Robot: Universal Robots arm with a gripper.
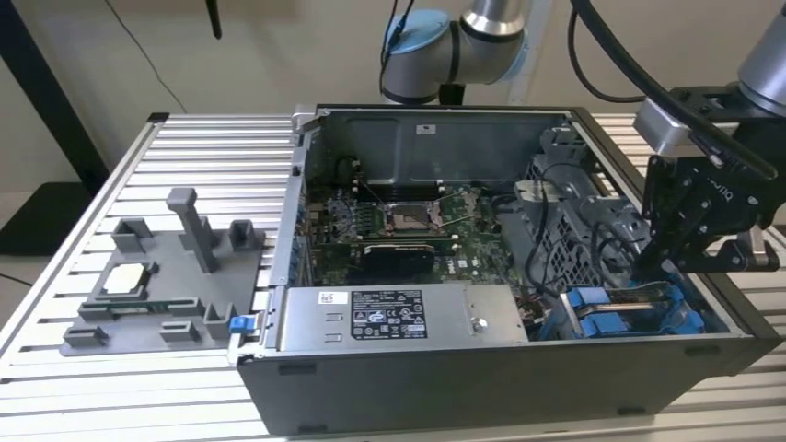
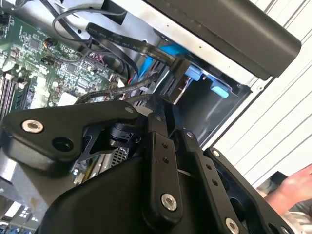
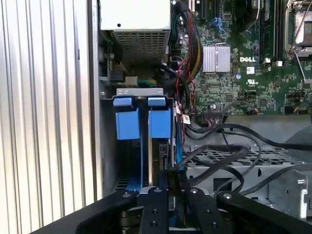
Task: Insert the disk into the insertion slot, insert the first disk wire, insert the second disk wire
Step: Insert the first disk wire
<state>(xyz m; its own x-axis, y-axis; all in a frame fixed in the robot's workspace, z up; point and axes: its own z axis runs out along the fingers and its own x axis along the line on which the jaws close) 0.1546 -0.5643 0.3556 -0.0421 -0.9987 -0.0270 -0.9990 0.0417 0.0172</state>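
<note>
Inside case (image 1: 491, 387) corner bay (image 3: 139, 91): blue-framed disk (image 3: 160, 146) upright, jaws just above.

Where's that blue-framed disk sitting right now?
In the exterior view the disk sits inside the computer case, in its near corner on the exterior view's right, beside the grey power-supply box and just below the hand.

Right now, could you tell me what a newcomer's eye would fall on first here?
The open dark grey computer case with its green motherboard sits on the slatted metal table. At its corner on the exterior view's right, bright blue plastic disk carriers stand out beneath the black gripper.
</note>
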